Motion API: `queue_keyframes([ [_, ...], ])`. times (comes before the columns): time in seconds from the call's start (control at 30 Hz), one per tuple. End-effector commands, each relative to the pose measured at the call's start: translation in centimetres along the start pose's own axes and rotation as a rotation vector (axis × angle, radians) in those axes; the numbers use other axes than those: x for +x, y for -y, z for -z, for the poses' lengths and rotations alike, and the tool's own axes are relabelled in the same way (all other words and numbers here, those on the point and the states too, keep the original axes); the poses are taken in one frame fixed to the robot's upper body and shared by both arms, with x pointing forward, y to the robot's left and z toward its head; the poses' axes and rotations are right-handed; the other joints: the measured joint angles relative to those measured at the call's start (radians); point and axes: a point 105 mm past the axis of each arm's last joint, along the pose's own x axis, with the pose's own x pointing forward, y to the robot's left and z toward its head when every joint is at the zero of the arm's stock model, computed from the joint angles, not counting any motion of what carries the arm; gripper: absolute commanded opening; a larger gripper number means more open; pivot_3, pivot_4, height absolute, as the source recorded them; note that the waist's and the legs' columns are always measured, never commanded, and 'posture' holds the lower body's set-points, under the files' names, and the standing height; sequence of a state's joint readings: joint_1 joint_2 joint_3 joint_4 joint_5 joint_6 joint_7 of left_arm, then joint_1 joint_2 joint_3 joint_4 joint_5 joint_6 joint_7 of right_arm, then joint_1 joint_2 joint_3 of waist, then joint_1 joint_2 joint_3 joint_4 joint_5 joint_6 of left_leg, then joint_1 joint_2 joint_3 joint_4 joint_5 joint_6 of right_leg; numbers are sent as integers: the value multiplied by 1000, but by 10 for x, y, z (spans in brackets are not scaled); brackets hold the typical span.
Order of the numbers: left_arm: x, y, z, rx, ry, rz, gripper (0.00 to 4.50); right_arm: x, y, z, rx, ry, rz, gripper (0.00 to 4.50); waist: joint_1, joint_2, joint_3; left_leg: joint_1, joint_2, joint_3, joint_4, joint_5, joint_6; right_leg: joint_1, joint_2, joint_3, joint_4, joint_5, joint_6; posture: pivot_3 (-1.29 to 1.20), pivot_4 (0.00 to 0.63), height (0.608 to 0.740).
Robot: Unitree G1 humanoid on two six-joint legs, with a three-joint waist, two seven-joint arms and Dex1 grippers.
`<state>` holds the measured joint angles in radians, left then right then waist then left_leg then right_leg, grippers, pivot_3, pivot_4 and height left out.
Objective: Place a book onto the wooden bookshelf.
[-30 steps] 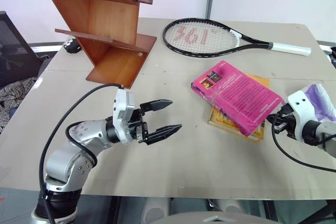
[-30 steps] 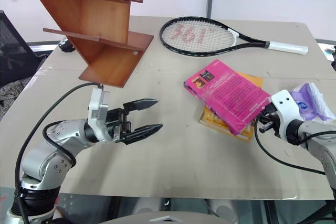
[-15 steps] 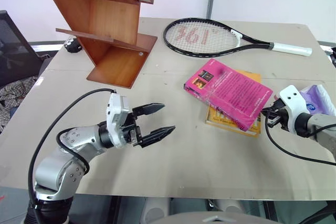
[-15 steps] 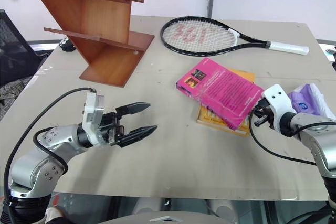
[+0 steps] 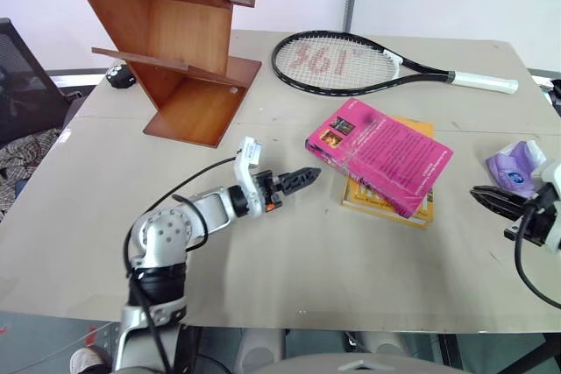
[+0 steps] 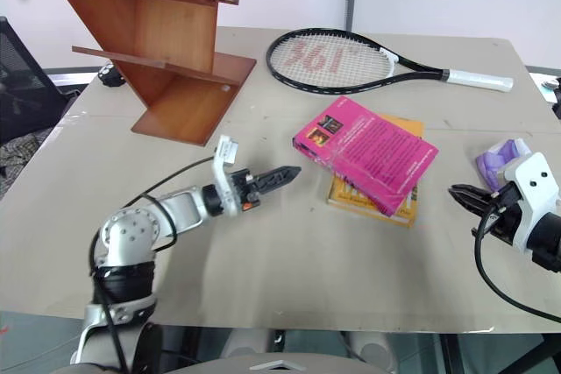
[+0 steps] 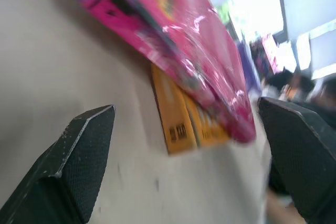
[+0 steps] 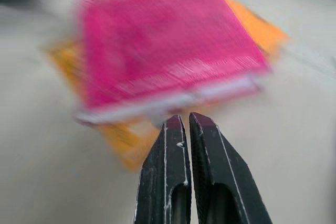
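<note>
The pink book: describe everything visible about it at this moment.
The pink book is a thick magenta paperback with a glossy cover, small dark text and a small picture near one corner. It lies flat, skewed, atop a yellow-orange book on the table. Neither claw touches it: the left claw points toward it, open.

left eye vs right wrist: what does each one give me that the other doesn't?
Left eye view alone: the wooden bookshelf, a tennis racket, a purple packet, and the left gripper pointing at the pink book from just short of it. Right wrist view alone: the right gripper close up, its fingers shut with nothing between them, aimed at the page edge. Shared: the pink book lying on the orange book, on the table.
</note>
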<state>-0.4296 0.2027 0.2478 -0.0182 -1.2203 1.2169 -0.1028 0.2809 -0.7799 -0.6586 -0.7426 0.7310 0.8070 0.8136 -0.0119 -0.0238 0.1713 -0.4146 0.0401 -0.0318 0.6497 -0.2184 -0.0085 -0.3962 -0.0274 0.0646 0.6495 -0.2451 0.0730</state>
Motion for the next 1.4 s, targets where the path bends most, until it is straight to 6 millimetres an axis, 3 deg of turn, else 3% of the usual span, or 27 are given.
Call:
queue_keyframes([
  [0.03, 17, 5, 0, -156, 24, 29, 4500, -10, -27, -30, -103, 151, -63, 21, 2, 0, 0, 0, -1, 0, 0, 0, 0, 0, 0, 0, 0, 0, -1, 0, 150, 740],
  [0.17, 33, 12, 6, -225, 8, 43, 4500, -13, -33, -45, -110, 261, -37, 21, -1, -1, 0, -1, -2, 1, 0, 0, 0, 0, -2, 1, -2, 1, -2, 0, 150, 740],
  [0.23, 45, 12, 5, -264, 30, 37, 4500, -13, -17, -47, -136, 269, 82, 257, -1, -1, 0, -1, -2, 1, 0, 0, 0, 0, -2, 1, -2, 2, -3, 0, 150, 740],
  [0.33, 56, 13, 8, -269, 28, 25, 4500, -9, -14, -50, -191, 253, 116, 1127, 2, -1, -1, 0, -2, 1, 0, 0, 0, 0, -2, 1, -2, 0, -6, 0, 150, 740],
  [0.57, 75, 15, 6, -298, 41, 35, 4500, -14, -42, -38, -127, 205, -31, 4385, 13, -1, -1, -2, -3, 0, -1, 0, 0, 0, -2, 0, -3, 0, -5, 0, 150, 740],
  [0.77, 92, 12, 8, -362, 56, 24, 4500, -24, -61, -27, -51, 188, -87, 4460, 23, -1, -1, -2, -3, 0, -1, 0, 0, 1, -2, 0, -5, -1, -7, 0, 150, 740],
  [1.27, 121, 17, 19, -419, 19, 41, 4500, -30, -49, -17, -76, 176, 10, 4460, 28, -1, -6, -1, -4, 0, 1, 0, 0, 3, -2, 1, -6, -2, -4, 0, 150, 740],
  [1.3, 122, 17, 20, -428, 15, 42, 3966, -30, -49, -16, -76, 172, 13, 4500, 28, -1, -6, -1, -4, 0, 1, 0, 0, 3, -2, 1, -6, -3, -4, 0, 150, 740],
  [1.33, 123, 17, 20, -440, 14, 43, 3751, -30, -49, -14, -75, 169, 16, 4500, 27, -1, -6, -1, -4, 0, 1, 0, 0, 3, -2, 1, -6, -3, -4, 0, 150, 740],
  [1.4, 123, 16, 20, -448, 14, 44, 2729, -30, -47, -12, -78, 160, 22, 4500, 26, 0, -7, -1, -4, 0, 1, 0, 0, 3, -2, 1, -6, -3, -4, 0, 150, 740],
])
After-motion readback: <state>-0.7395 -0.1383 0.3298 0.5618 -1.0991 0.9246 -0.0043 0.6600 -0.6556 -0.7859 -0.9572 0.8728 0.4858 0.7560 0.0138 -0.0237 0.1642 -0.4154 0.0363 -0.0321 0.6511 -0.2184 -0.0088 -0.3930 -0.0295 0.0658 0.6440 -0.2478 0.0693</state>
